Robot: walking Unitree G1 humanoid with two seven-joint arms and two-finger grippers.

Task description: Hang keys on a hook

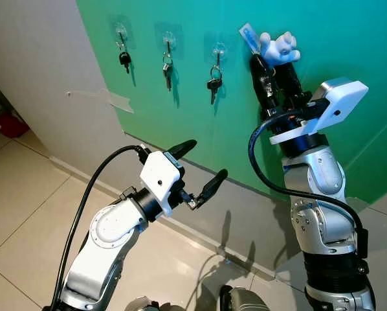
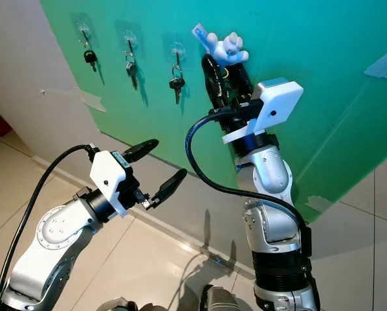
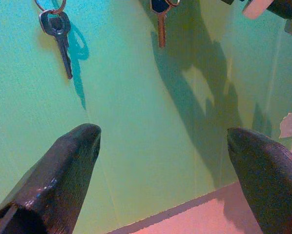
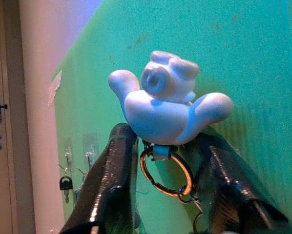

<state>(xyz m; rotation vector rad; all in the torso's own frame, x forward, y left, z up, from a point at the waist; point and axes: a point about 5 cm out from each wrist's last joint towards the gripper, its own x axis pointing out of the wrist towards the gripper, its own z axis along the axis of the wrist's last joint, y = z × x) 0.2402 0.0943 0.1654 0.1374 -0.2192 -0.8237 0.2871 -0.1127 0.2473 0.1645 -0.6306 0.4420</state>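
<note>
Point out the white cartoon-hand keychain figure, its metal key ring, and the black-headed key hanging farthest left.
white cartoon-hand keychain figure (image 4: 168, 109): right wrist view, its body.
metal key ring (image 4: 166, 171): right wrist view, the loop's inside.
black-headed key (image 1: 124, 59): left eye view, its head.

The left gripper (image 3: 163, 175) points at the green wall (image 3: 136, 126), its two black fingers (image 3: 58, 180) spread wide apart with nothing between them. Beyond them a dark key (image 3: 58, 36) hangs from a ring, and a second key (image 3: 160, 22) hangs nearby
</note>
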